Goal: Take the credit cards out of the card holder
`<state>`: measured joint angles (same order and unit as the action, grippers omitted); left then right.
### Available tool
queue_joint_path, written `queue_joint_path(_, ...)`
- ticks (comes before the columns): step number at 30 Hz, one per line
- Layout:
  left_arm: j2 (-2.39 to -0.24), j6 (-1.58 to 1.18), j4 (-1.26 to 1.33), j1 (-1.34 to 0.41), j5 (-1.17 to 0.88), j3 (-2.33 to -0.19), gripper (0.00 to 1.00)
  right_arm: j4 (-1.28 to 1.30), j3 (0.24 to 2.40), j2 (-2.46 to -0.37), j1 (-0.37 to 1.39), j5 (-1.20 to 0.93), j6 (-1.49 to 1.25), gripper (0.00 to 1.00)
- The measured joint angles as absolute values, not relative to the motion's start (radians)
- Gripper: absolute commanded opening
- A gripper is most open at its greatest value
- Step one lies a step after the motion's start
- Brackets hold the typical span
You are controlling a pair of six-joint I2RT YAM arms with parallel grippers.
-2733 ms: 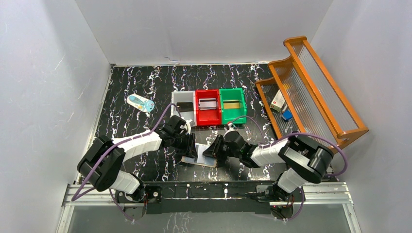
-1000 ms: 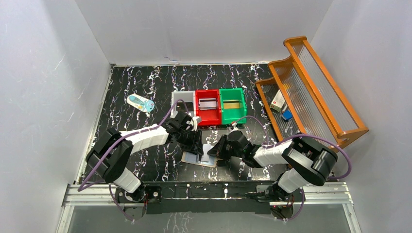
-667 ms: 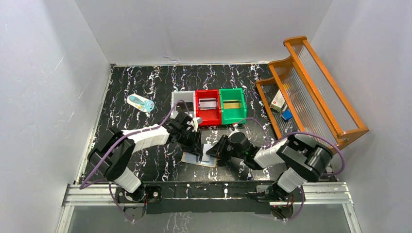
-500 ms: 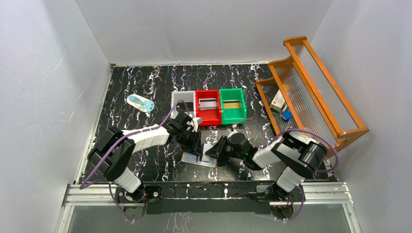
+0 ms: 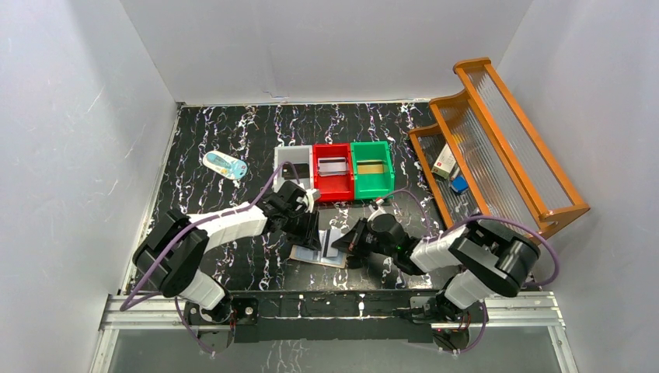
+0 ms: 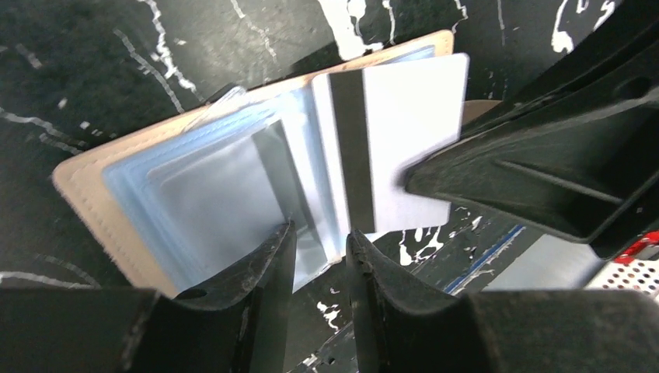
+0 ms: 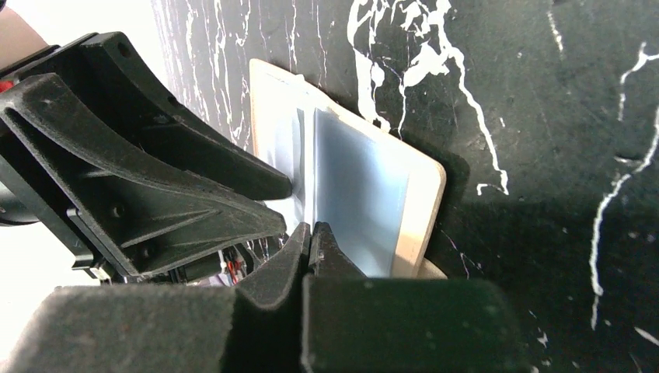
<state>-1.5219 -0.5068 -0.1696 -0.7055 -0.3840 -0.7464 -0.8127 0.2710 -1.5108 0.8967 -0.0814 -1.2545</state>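
Both arms were down over the card holder (image 6: 148,186), which lay open on the desk (image 5: 225,124) at the near edge, just in front of the bins. The left gripper (image 6: 319,233) showed its jaws at a narrow gap, tips bearing on the pale blue pockets. That looked like a way to pin the wallet flat, and I couldn't see anything pinched between them. On the right, the right gripper (image 7: 311,231) had its jaws fully closed on the edge of a credit card (image 6: 396,140). It was white-grey with a black stripe and stood partly out of its pocket, so I'd call this a pin-and-pull set-up. Behind, a grey card (image 5: 332,165) lay in the red bin (image 5: 332,193) and a gold card (image 5: 371,167) in the green bin (image 5: 373,190), likely the drop-off spots. No writing could be read: the held card showed only its stripe, and the small boxes (image 5: 444,162) in the wooden rack (image 5: 497,116) were too small to make out.
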Motion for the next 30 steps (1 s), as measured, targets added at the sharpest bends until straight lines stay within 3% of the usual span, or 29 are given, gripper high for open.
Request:
queue_joint_path(7,-1.415,-0.509,-0.233,-0.707,-0.281,-0.725,0.52,-0.648,0.271,-1.347,0.897,-0.025,-1.192,0.0)
queue_joint_path(14,-1.226,-0.507,-0.307,-0.706,-0.144,-0.735,0.78,-0.518,0.269,-1.161,0.897,0.047,-1.109,0.0)
queue_joint_path(21,-1.059,-0.479,-0.427,-0.698,0.036,-0.791,0.84,-0.389,0.27,-1.003,0.897,0.135,-0.977,0.0)
queue_joint_path(26,-0.97,-0.464,-0.508,-0.692,0.196,-0.811,0.98,-0.307,0.295,-0.94,0.897,0.197,-0.854,0.0)
queue_joint_path(30,-0.932,-0.459,-0.591,-0.652,0.365,-0.813,0.98,-0.254,0.379,-0.94,0.897,0.236,-0.733,0.0)
